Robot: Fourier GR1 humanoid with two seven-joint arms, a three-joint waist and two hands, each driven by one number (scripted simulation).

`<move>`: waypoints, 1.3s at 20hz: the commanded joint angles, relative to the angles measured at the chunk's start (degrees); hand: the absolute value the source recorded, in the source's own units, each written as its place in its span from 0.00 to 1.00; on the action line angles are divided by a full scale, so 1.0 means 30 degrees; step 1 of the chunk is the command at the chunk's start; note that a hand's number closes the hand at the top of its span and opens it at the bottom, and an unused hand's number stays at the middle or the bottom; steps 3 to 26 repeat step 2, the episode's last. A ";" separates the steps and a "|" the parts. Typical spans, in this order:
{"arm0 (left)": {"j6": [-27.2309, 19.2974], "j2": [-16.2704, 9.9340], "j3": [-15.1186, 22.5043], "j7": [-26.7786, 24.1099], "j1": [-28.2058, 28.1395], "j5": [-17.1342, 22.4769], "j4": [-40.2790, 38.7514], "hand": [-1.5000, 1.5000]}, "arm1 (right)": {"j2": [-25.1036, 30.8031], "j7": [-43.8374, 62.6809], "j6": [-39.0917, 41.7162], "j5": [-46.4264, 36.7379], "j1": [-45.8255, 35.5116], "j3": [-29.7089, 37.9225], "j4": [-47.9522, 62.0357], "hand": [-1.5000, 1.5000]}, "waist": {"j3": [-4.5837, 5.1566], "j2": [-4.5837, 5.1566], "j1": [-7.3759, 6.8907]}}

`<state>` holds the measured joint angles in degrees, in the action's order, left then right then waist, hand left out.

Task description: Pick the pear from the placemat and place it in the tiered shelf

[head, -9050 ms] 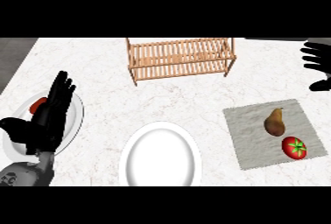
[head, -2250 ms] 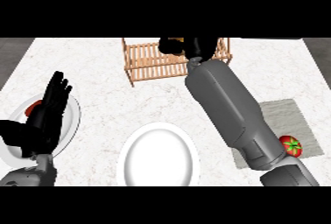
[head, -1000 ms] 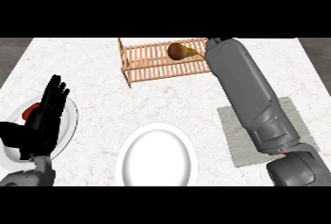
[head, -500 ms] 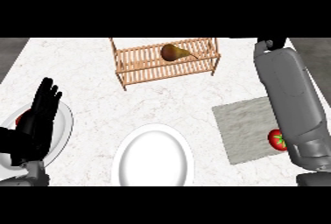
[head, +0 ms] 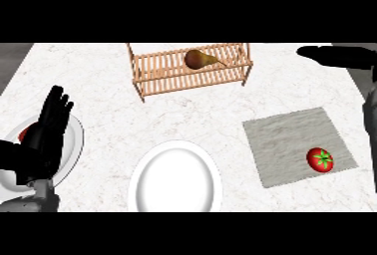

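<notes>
Pear [head: 199,59] lying on tiered shelf [head: 193,78] | right hand [head: 335,55] top right, empty, fingers extended | left hand [head: 49,130] resting, fingers straight

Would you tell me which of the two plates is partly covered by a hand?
The plate at the left edge, under the left hand; the centre plate lies uncovered.

A kitchen counter, by the look of it: a white marbled worktop [head: 191,117] carries a wooden tiered shelf [head: 190,69] holding a pear [head: 199,59]. Below the shelf lie white plates [head: 175,179]; lower right, a grey placemat [head: 298,144] with what seems a tomato [head: 319,159].
</notes>
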<state>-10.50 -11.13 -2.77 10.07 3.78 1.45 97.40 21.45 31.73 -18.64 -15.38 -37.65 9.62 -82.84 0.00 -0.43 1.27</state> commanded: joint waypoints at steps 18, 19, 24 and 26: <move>0.0511 -0.0233 -0.0228 0.0519 0.0250 -0.0031 0.0225 0.50 | 0.0627 0.0523 0.1346 0.1364 0.2524 0.0931 -0.3555 0.00 | 0.0001 0.0096 -0.0338; 0.0511 -0.0233 -0.0228 0.0519 0.0250 -0.0031 0.0225 0.50 | 0.0627 0.0523 0.1346 0.1364 0.2524 0.0931 -0.3555 0.00 | 0.0001 0.0096 -0.0338; 0.0511 -0.0233 -0.0228 0.0519 0.0250 -0.0031 0.0225 0.50 | 0.0627 0.0523 0.1346 0.1364 0.2524 0.0931 -0.3555 0.00 | 0.0001 0.0096 -0.0338; 0.0511 -0.0233 -0.0228 0.0519 0.0250 -0.0031 0.0225 0.50 | 0.0627 0.0523 0.1346 0.1364 0.2524 0.0931 -0.3555 0.00 | 0.0001 0.0096 -0.0338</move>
